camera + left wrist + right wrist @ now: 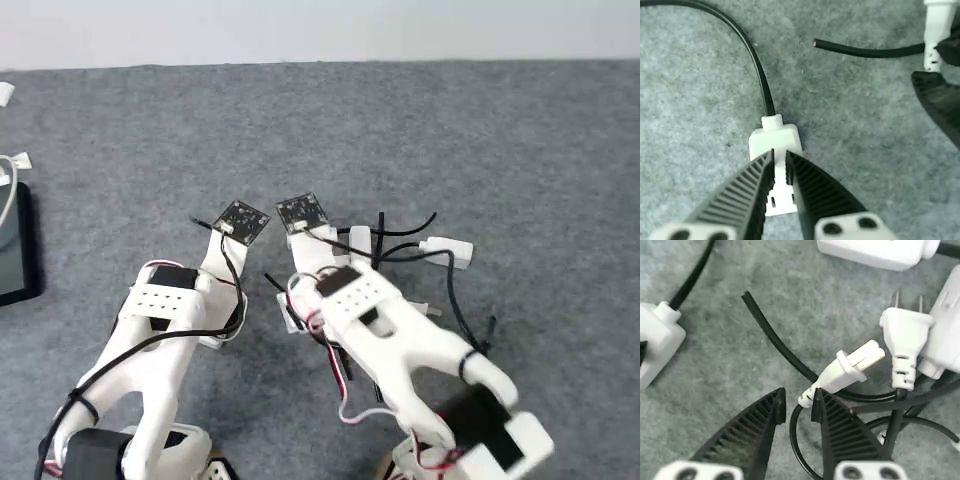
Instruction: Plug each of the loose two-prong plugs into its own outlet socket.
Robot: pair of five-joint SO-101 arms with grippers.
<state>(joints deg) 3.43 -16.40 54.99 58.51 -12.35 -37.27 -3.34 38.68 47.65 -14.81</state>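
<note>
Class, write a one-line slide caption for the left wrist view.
Left gripper is shut over a white outlet socket on grey carpet.

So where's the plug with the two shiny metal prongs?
In the right wrist view, the metal-prong plug lies on the grey mat out past the right gripper, close beside the other white plug, which lies by its fingers.

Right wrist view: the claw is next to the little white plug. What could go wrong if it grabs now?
1. The right gripper is open at the white plug's cable end, not at its body, so closing there may let the plug swivel.
2. Black cables lie tangled around it, so lifting might drag the second plug along.
</note>
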